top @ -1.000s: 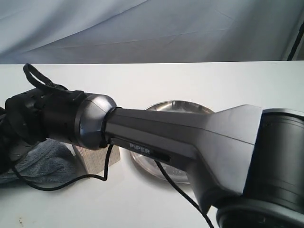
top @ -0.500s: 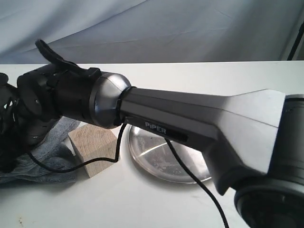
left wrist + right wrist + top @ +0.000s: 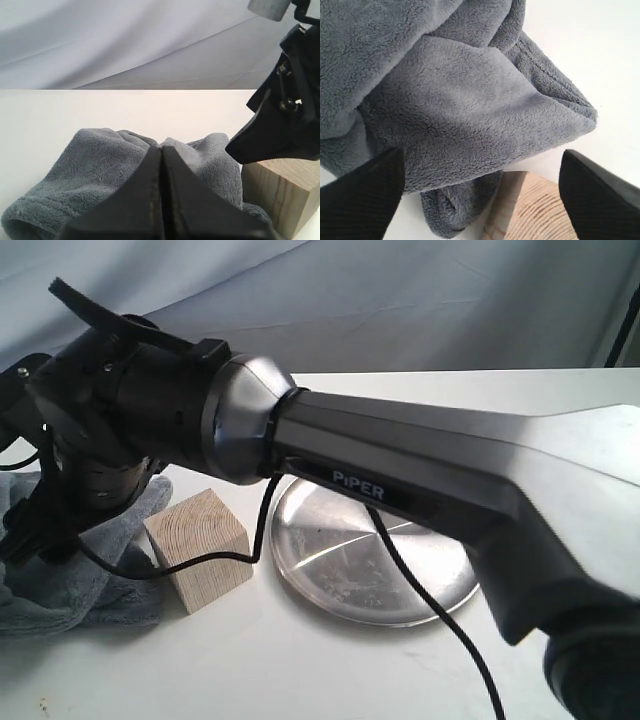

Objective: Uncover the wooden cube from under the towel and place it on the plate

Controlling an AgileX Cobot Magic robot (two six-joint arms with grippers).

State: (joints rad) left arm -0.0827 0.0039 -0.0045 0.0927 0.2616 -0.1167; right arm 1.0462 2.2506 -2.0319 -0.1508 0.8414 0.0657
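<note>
The wooden cube stands bare on the white table, between the crumpled grey towel on its left and the steel plate on its right. My right arm reaches across to the left. Its gripper hangs open above the towel and the cube's edge, with nothing between its fingers. My left gripper is shut and held well above the table, pointing at the towel. The cube stands beside the towel there, partly behind the right gripper.
The long grey right arm and its black cable pass over the plate and hide its far rim. A blue-grey cloth backdrop hangs behind the table.
My right arm has risen and swung up, so the cube and plate now show below it. The towel lies bunched to the cube's left. The cube has hardly moved.
</note>
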